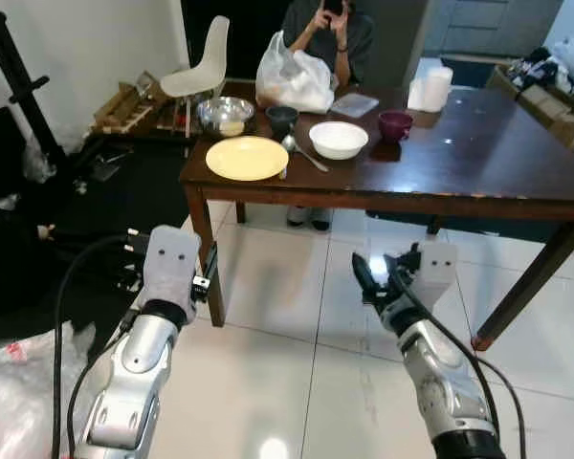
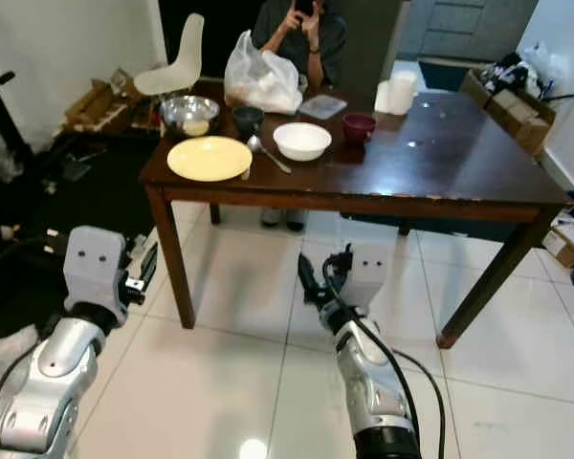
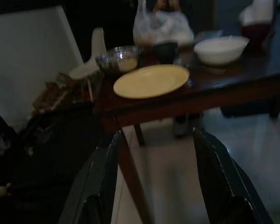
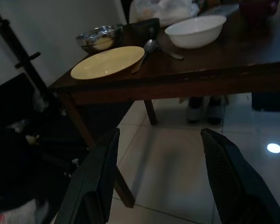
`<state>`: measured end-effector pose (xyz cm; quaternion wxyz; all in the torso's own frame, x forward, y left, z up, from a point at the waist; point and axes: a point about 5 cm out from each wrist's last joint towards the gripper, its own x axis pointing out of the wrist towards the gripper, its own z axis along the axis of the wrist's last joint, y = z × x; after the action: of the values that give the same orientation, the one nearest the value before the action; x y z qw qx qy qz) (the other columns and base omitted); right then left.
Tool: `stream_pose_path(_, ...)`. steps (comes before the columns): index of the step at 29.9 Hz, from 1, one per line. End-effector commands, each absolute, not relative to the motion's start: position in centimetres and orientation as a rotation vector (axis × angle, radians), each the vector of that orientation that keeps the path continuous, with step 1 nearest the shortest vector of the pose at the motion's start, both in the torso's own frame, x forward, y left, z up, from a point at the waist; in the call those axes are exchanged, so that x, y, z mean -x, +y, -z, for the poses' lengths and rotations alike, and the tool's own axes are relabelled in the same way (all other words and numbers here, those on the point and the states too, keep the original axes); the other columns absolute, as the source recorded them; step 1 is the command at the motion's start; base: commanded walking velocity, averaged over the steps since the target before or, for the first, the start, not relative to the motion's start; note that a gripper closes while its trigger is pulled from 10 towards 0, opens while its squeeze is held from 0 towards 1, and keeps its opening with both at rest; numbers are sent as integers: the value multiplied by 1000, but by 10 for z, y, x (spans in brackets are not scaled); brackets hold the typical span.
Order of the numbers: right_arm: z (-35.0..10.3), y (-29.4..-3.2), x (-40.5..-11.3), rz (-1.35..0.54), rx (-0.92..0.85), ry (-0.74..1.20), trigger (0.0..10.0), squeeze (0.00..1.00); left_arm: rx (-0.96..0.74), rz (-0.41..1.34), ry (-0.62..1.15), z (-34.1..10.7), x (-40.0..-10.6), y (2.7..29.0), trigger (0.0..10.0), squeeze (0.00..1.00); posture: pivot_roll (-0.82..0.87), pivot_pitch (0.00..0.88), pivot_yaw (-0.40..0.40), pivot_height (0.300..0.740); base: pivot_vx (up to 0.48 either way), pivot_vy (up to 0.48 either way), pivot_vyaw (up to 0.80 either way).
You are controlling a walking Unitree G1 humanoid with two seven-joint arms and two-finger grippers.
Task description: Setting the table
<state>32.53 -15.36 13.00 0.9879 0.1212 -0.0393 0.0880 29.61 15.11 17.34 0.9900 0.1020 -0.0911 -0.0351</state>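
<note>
Dark table — yellow plate well beyond both parted jaws

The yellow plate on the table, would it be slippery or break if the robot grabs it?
The yellow plate looks smooth and glossy, so two thin fingers could probably slip on it. It lies flat on the dark table near the edge, so it likely won't roll or tip, but a push might slide it off. It looks stiff; whether it's breakable ceramic or plastic can't be told.
</note>
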Motion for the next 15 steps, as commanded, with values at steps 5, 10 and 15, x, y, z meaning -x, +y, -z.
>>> stream_pose_path(5,-127,-162,-326,-130,-246,-73,10000,0,-197,90,-165,-170,-298,148,10000,0,42,0,95,740,480,0,0)
stream_pose_path(10,-128,-163,-326,-118,-246,-74,10000,0,-193,105,-164,-170,-299,144,10000,0,39,0,97,740,480,0,0)
stream_pose_path(15,-128,-164,-326,-113,-245,-77,10000,0,-193,111,-163,-170,-299,144,10000,0,37,0,97,740,480,0,0)
